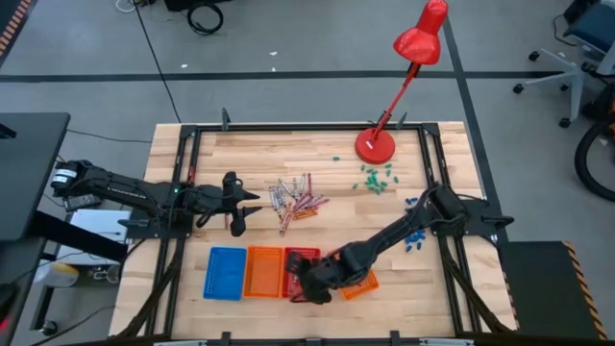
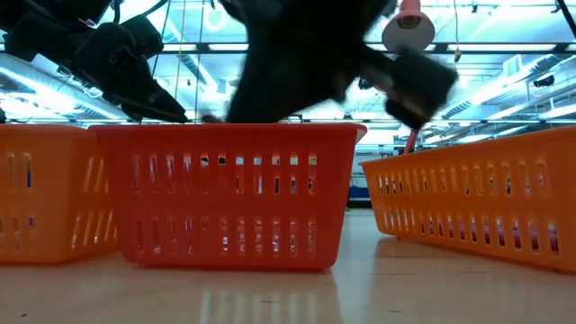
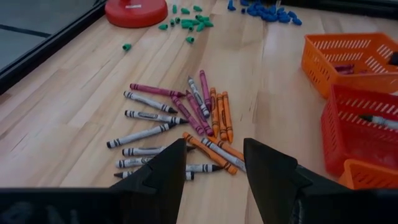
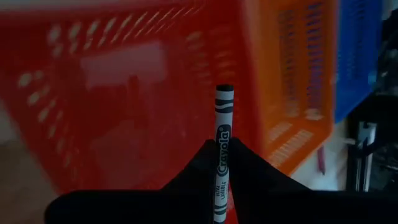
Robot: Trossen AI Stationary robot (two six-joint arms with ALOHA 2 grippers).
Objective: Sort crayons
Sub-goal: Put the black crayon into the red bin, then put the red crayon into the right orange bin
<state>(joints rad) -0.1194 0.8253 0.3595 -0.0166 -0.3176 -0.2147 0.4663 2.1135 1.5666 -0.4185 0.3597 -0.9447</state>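
A loose pile of grey, orange, red-pink and purple crayons [image 1: 296, 201] lies flat on the wooden table's middle; it also shows in the left wrist view [image 3: 186, 127]. My left gripper [image 1: 242, 205] is open and empty, just left of the pile, its fingertips [image 3: 214, 162] near the closest crayons. My right gripper [image 1: 309, 285] is over the red basket [image 1: 301, 269] at the near edge, shut on a grey crayon [image 4: 223, 149]. My right gripper pinches the grey crayon between its two fingers around the crayon's middle [image 4: 222, 163]. The crayon's flat end [image 4: 224, 92] sticks out past the fingertips, along the fingers. It is lifted clear, over the red basket [image 4: 124, 93].
A blue basket [image 1: 226, 272] and an orange basket [image 1: 264, 272] stand left of the red one; another orange basket [image 1: 362, 283] lies right of it. A red desk lamp's base [image 1: 375, 145] stands at the far side. Green bits [image 1: 375, 178] and blue bits [image 1: 415, 235] lie right.
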